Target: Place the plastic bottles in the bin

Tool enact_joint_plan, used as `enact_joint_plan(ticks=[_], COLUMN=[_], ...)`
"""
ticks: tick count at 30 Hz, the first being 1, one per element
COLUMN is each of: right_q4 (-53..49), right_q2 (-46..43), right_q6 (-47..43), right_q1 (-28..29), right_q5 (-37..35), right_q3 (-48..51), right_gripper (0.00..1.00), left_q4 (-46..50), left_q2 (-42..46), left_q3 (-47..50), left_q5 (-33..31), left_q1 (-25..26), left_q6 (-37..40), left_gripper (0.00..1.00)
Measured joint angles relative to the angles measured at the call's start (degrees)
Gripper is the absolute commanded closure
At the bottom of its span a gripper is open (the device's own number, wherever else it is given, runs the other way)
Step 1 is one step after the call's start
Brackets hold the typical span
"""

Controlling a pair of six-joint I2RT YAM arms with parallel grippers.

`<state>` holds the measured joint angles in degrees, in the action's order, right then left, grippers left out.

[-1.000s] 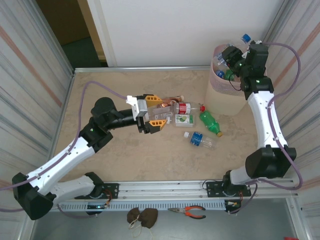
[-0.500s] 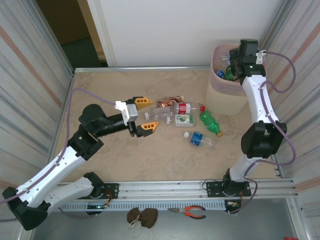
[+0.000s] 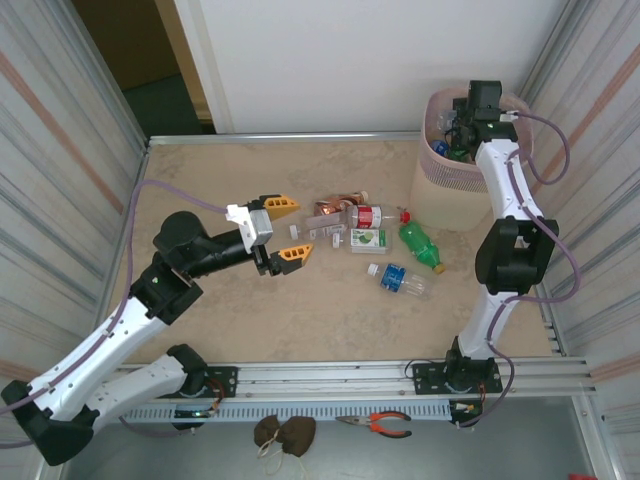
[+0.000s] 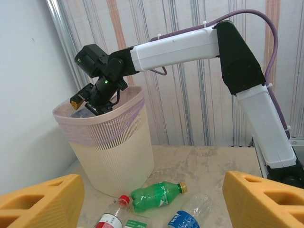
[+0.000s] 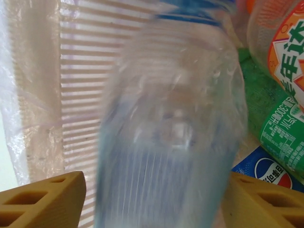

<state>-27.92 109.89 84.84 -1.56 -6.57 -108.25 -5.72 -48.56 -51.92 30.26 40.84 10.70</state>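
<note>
The beige bin with a pink liner stands at the far right; it also shows in the left wrist view. My right gripper hangs inside its rim, jaws open. A blurred clear bottle with a blue label sits loose between the orange fingers, above other bottles in the bin. On the table lie a green bottle, a blue-labelled clear bottle, a red-labelled bottle and a green-labelled one. My left gripper is open and empty, left of that group.
A brownish bottle lies at the left end of the group. Striped side walls close in on both sides. Pliers and a brown pouch lie on the ledge below the front rail.
My right gripper has swung in over the bin and spread its jaws, and the clear bottle now blurs between them. My left gripper has drawn back leftward from the bottles, still open.
</note>
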Motion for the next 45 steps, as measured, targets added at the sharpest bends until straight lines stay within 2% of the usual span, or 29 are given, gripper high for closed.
enact_joint_plan(ticks=[5, 10, 19, 23, 33, 40, 45], right_q4=[-0.04, -1.14, -0.70, 1.70, 4.76, 3.96, 2.97], right_q2=[-0.09, -1.38, -9.68, -12.48, -20.57, -28.87, -32.68], right_q6=[0.26, 0.22, -3.43, -9.09, -29.70, -38.69, -41.81], right_q1=[-0.42, -0.61, -0.83, -1.16, -1.36, -1.42, -2.10], right_q5=[0.90, 2.03, 3.10, 6.56, 12.72, 12.61, 12.00], right_q3=[-0.66, -0.55, 0.76, 2.89, 11.19, 16.61, 20.11], right_gripper=[0.15, 0.14, 0.17, 0.18, 0.20, 0.21, 0.21], left_q4=[-0.02, -0.02, 0.22, 3.41, 14.84, 26.40, 33.33], left_q2=[-0.02, -0.76, -2.78, -6.19, -16.72, -26.16, -32.33], left_q3=[0.00, -0.02, -0.22, -2.71, -12.15, -21.38, -25.24], left_q5=[-0.33, -0.31, -0.37, -1.36, -4.11, -10.82, -16.44], left_q1=[0.00, 0.00, 0.00, -0.09, -1.51, -1.51, -1.53], left_q6=[0.13, 0.46, 0.70, 1.68, 6.58, 12.20, 16.33], left_gripper=[0.23, 0.23, 0.24, 0.25, 0.29, 0.29, 0.27])
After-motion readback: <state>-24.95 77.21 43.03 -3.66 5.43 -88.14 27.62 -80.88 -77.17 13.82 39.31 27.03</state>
